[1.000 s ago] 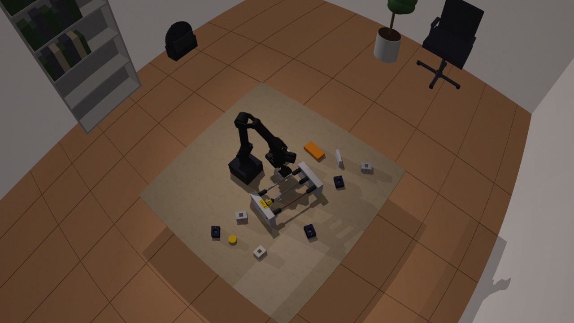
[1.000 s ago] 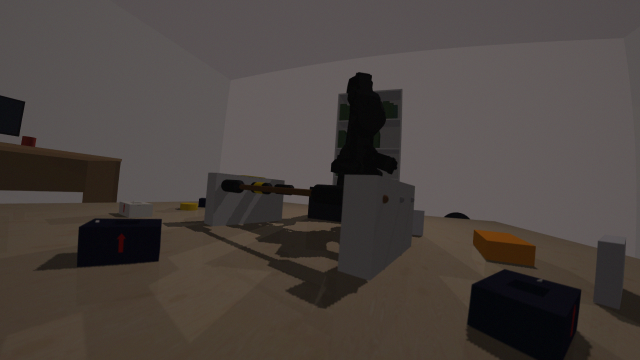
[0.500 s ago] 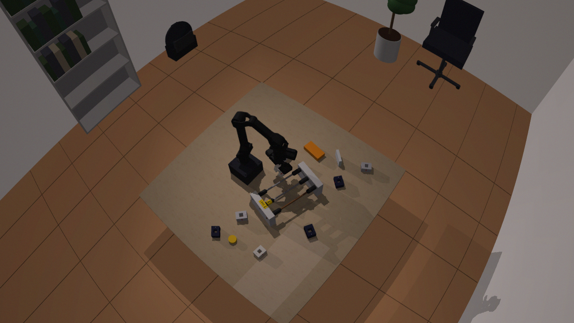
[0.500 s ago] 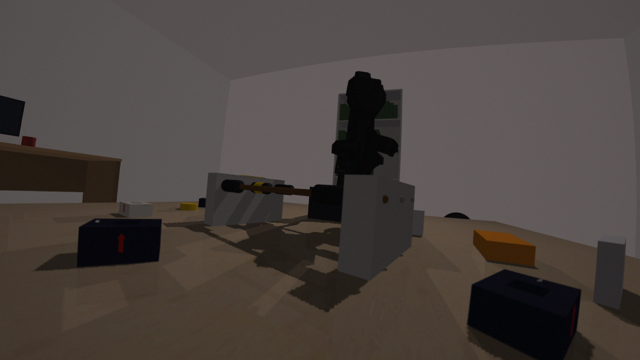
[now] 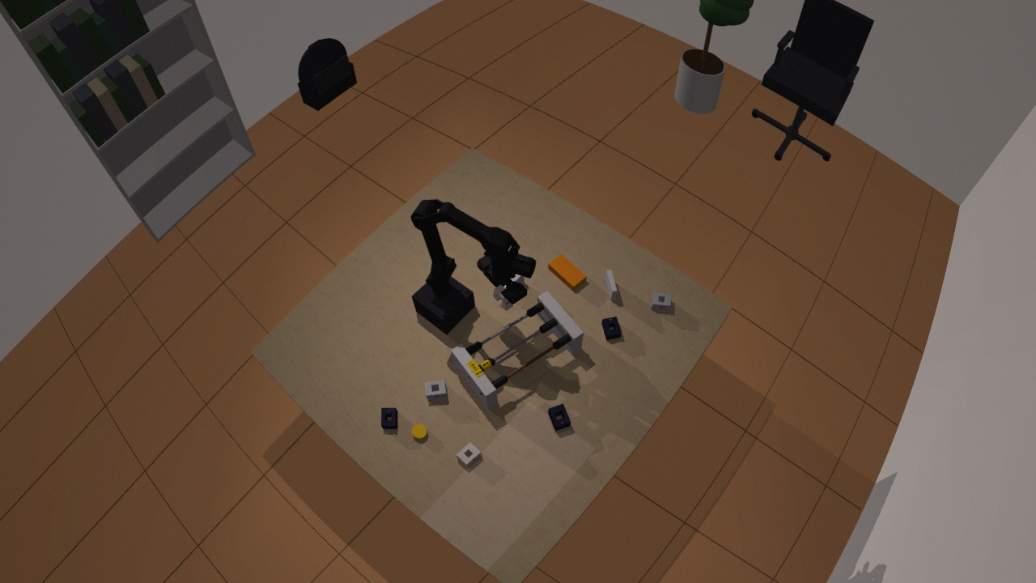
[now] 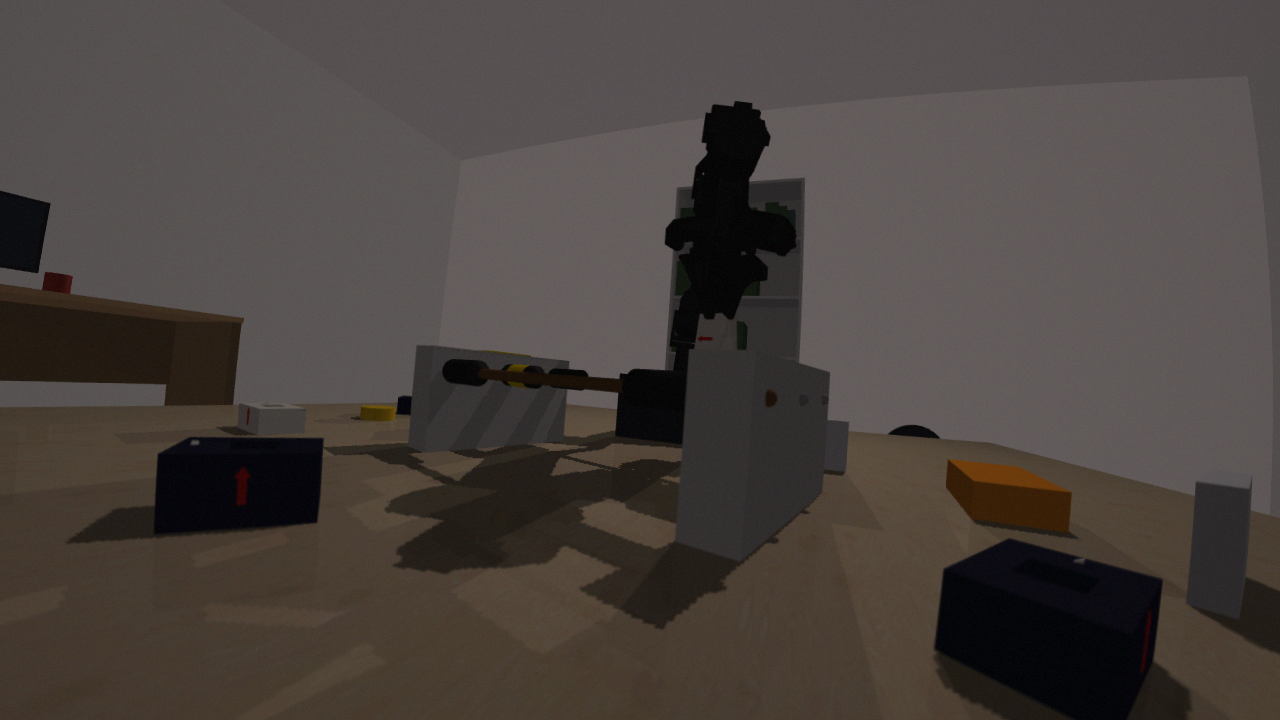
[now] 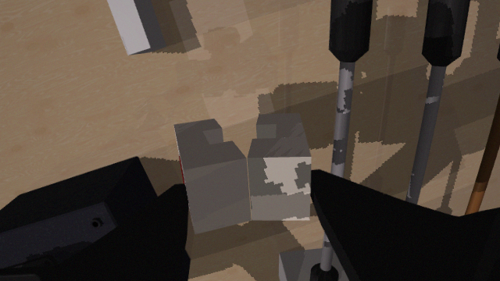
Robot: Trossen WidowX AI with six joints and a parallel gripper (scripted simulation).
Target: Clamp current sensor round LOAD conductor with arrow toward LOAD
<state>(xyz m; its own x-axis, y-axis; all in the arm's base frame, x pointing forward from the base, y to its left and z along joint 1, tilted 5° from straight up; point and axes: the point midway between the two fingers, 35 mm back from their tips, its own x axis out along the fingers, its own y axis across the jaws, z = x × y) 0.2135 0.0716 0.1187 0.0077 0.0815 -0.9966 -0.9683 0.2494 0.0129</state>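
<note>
My partly open gripper (image 5: 511, 284) (image 6: 717, 315) (image 7: 248, 187) grips the sensor (image 5: 501, 295) (image 6: 716, 334) (image 7: 219, 187) — its red arrow points left in the exterior view, long axis unclear.

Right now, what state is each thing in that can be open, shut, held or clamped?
Gripper: shut on the open sensor
Open sensor: open, held, off the conductors
Navy sensor by the orange block: closed, unclamped
</note>
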